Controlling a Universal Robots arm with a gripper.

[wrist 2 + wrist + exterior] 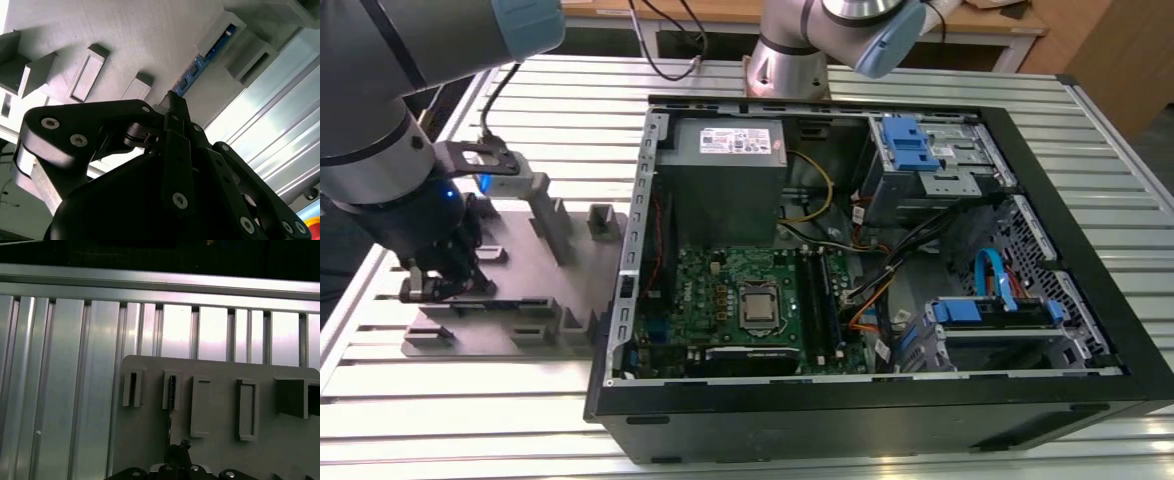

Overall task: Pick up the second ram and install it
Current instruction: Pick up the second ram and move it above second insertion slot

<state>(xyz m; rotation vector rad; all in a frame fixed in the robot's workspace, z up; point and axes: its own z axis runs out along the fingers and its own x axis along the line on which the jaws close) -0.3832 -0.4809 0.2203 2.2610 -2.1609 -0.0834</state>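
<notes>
The black two-finger gripper (434, 288) is positioned low over the grey plastic fixture block with upright posts (574, 290), at the exterior view's left. The block lies on the ribbed aluminium table (454, 400).

The second ram (200, 65), a thin, flat, dark blue-green memory stick, is seated on edge in a slot of the fixture block (140, 30). In the second wrist view, the gripper (175, 100) is seen with its fingers drawn together, empty, at the near end of the stick. In the first wrist view, the second ram (171, 410) is seen as a narrow dark strip running from its slot to the gripper (179, 446). Raised grey posts of the block (150, 440) are located just beside the stick on both sides.

The open black computer case (1107, 300) is located beside the block, towards the exterior view's right. Its near wall stands between the block and the green motherboard (720, 280). The long black empty slots (814, 290) are found beside the metal processor socket (758, 308). A grey power supply box (720, 150) and a blue drive bracket (907, 145) are mounted further back.
</notes>
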